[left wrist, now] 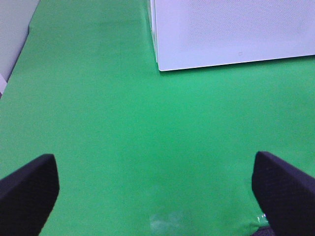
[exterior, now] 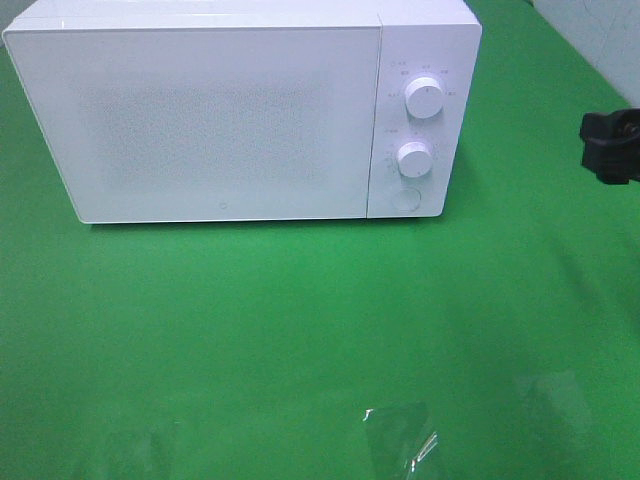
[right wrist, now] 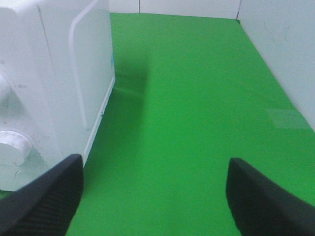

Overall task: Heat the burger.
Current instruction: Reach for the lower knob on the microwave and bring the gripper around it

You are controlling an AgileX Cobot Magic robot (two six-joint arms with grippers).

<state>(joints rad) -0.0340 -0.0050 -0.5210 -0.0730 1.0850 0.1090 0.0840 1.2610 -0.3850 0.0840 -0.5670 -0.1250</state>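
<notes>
Right, status: white box-shaped microwave oven [exterior: 230,120] sits at the back of the green cloth-covered table [exterior: 250,320], its frosted white door [exterior: 200,120] shut flush. The burger is not in sight in any view. The door panel is opaque, so I cannot tell whether it is inside or off-frame.

Step in hand, my read: either open the door or set the heat. Both are done on the control strip [exterior: 447,150] at the oven's right: upper round white dial [exterior: 425,98], lower round white dial [exterior: 413,157], round flat white button [exterior: 405,199] under them. To do it well: come at the panel square-on, not at a slant. Close the jaws around a dial's rim rather than push on its face, turn slowly, and don't shove the oven back on the cloth. If it's the button, press with one fingertip, centred. Confirm where the burger is before starting any timer.

Pose: right gripper [exterior: 610,145] hangs at the right edge of the high view, off to the oven's right and well apart from it. Its wrist view shows the black fingers [right wrist: 44,196] spread wide, nothing between, looking along the oven's right side wall [right wrist: 93,64]. Left gripper [left wrist: 153,164] is out of the high view. Its wrist view has it over bare cloth, facing the oven's front left corner from well back, black pads [left wrist: 280,191] wide apart, empty.
</notes>
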